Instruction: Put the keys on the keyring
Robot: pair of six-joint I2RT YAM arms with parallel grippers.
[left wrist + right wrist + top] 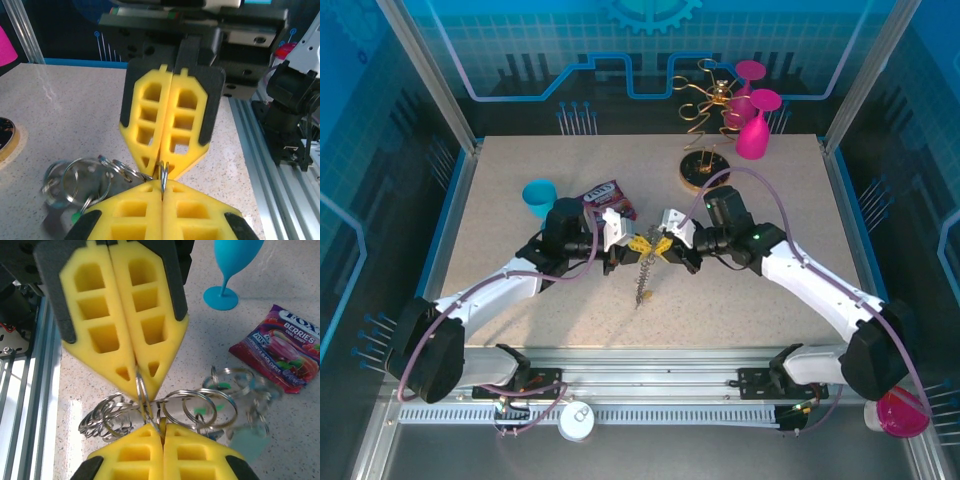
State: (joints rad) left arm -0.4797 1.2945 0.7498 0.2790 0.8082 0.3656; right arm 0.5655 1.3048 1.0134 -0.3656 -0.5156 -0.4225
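Slippage is the chief risk. The left gripper (162, 189) and the right gripper (161, 429) meet tip to tip at the centre of the top view. Each is closed on the same thin wire of the keyring (163, 175), and the foam pads catch only a sliver of it. If either arm pulls or twists out of step with the other, the loop could pop free or bend, and the whole bunch would drop onto the table (770, 290).

The keys (246, 444) show as green and pale-blue heads among a tangle of split rings (192, 402), just right of the pinch point in the right wrist view. They could snag on one another, or on the chain (642, 285) trailing below the fingertips in the top view, and block any slide along the loop.

As for containers, a blue goblet (540, 196) stands upright left of centre in the top view and looks empty. The berry sweets packet (282, 347) beside it lies closed, contents unseen. The pink glasses (752, 130) by the gold wire stand (705, 105) at upper right give no view inside.
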